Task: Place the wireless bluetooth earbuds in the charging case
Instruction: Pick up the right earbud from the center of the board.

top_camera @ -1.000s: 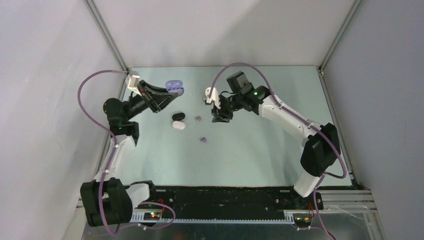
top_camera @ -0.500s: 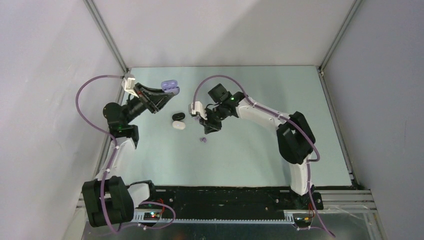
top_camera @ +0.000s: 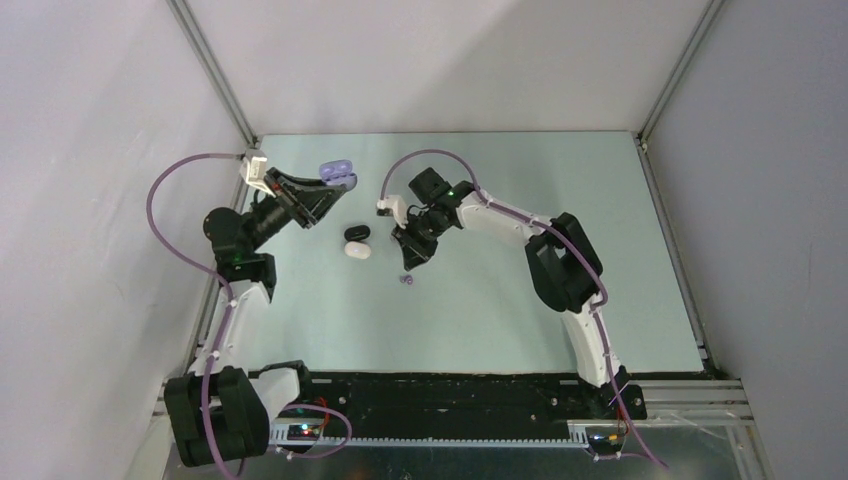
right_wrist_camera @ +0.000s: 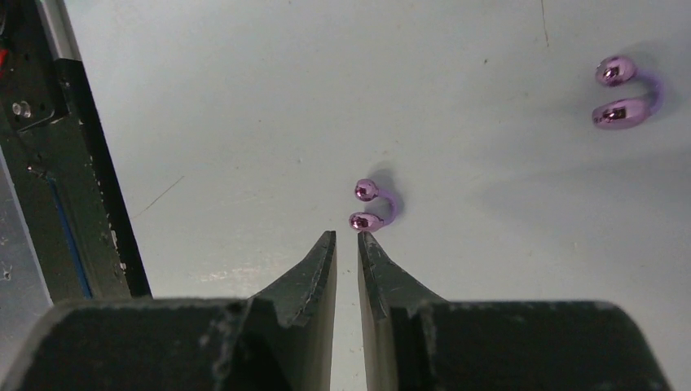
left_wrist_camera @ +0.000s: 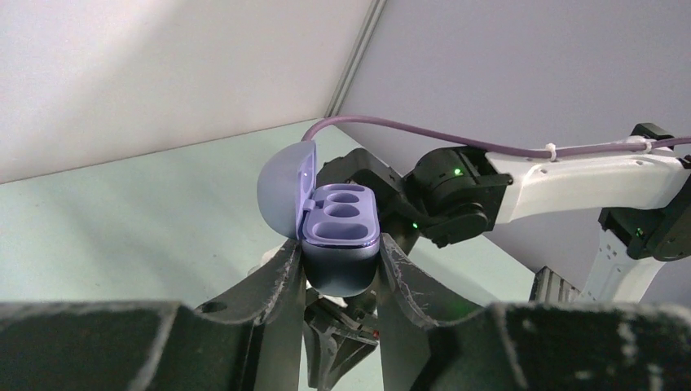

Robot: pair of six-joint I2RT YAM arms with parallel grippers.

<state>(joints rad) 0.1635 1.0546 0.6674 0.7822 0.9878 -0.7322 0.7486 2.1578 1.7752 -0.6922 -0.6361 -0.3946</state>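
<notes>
My left gripper is shut on the open purple charging case and holds it above the table. Its lid is up and both wells are empty. My right gripper points down at the table, its jaws a narrow gap apart with nothing between them. One purple earbud lies just beyond its fingertips. A second purple earbud lies farther off. The top view shows only one purple earbud, just near of the right gripper.
A black oval case and a white oval case lie side by side between the two grippers. The black base rail shows at the left of the right wrist view.
My right arm has swung left and toward the near side, bringing its gripper down over the purple earbuds. My left gripper has drifted slightly left with the case.
</notes>
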